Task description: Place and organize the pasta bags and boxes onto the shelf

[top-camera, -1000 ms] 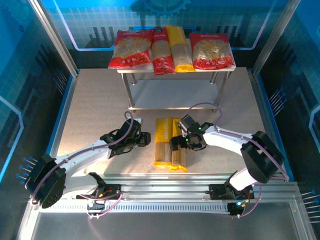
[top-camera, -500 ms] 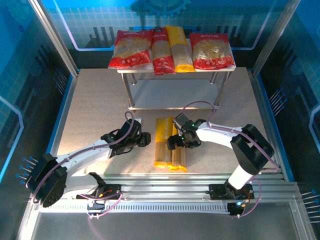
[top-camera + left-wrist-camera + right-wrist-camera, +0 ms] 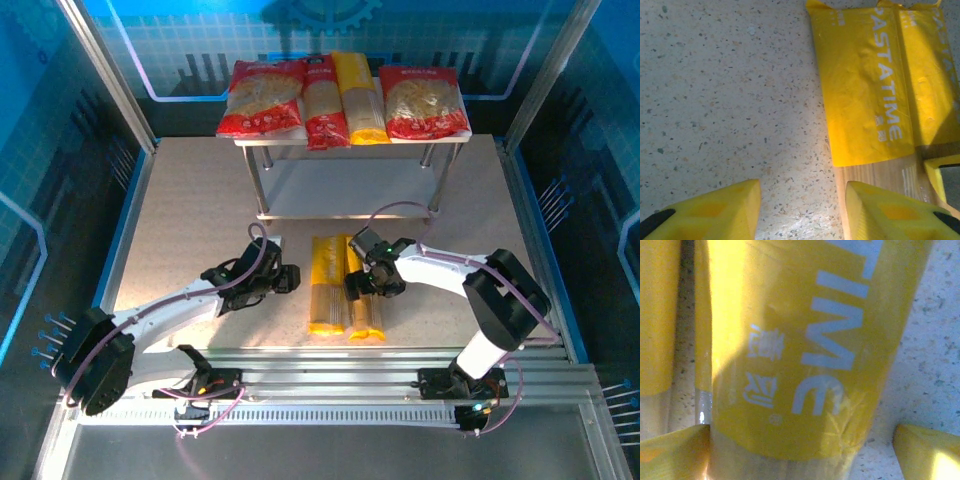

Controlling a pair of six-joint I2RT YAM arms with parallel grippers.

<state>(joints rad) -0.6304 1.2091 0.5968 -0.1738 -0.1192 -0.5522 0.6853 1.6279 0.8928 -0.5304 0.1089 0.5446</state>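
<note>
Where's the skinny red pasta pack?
The skinny red pack lies on top of the shelf in the top view, between the left wide red bag and a yellow spaghetti pack.

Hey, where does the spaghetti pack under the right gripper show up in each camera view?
Top external: the right-hand yellow spaghetti pack lies centre, under the right gripper.
Left wrist: that pack is a strip along the right edge.
Right wrist: that pack runs top to bottom through the middle.
Shared landmark: the second yellow pack beside it, on its left in every view.
</note>
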